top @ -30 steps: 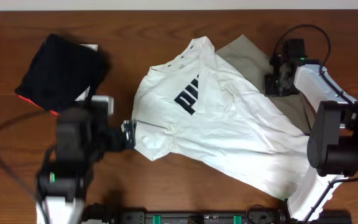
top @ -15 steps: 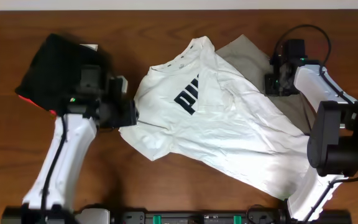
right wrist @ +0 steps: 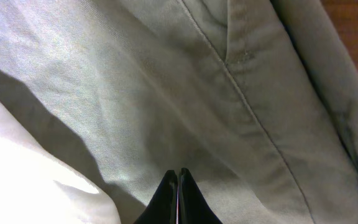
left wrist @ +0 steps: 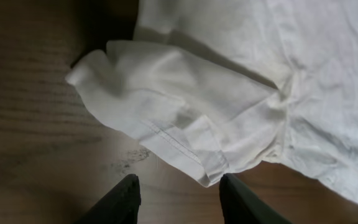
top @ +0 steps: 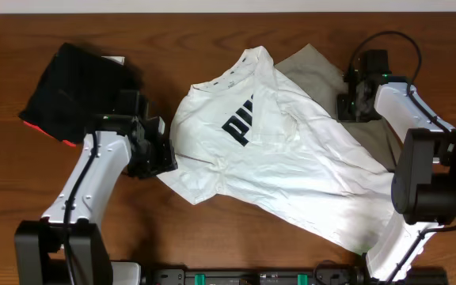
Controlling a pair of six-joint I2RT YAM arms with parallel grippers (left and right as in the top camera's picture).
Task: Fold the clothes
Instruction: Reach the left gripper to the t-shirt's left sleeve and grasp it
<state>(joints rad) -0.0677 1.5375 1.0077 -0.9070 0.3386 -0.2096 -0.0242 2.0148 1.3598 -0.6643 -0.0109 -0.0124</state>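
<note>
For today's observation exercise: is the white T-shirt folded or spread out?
Spread out, not folded: the T-shirt lies rumpled across the table, a fold of cloth hiding part of its black lettering, the sleeve bunched.

The overhead camera hangs high above and looks straight down. It sees a wide part of the tabletop [top: 6,182], both arms and most of the white T-shirt [top: 291,158]. The left wrist camera rides on the left hand [left wrist: 179,183] and looks down from very near at one sleeve [left wrist: 166,99] and some wood. The right wrist camera rides on the right hand [right wrist: 178,177] and is nearer still, filled with grey-green cloth [right wrist: 197,93]. The top view shows both spots too: the sleeve by the left hand, the cloth by the right hand.
</note>
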